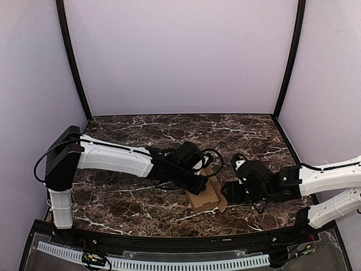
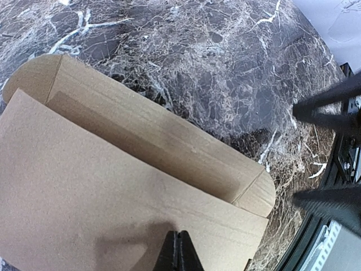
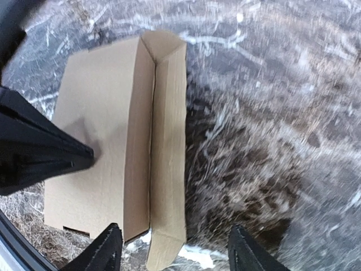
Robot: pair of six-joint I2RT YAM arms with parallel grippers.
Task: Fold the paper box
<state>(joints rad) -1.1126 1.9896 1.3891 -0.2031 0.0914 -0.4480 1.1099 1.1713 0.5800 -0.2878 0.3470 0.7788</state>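
Jaws, left arm: together; the left gripper (image 2: pixel 177 253) has its black fingertips closed into one point, set down on the box's broad top panel rather than clamped around anything.
Box: a plain brown cardboard paper box (image 1: pixel 204 199), long and narrow, partly formed, lies on the dark veined marble table (image 1: pixel 141 127) between the two grippers, close to the near edge.
Open side: a long narrow flap (image 3: pixel 168 147) with a tapered end runs along one long edge and looks not yet closed.
Jaws, right arm: apart; the right gripper (image 3: pixel 177 251) holds nothing, and its black fingers (image 3: pixel 107 248) stand either side of the flap's near end.
Long axis: in the right wrist view the box runs lengthwise away from the right fingertips, so that gripper faces a short end, not a long side.
Nearer arm: the left is in contact with the box; the right is just beside it, at the flap end.
Step in hand: probably the left pins the panel while the right works the flap.
Next move calls for: the right fingers meeting the flap close to its crease, with the push going across the long axis.
Risk: the pinned box could pivot under a single point of pressure.
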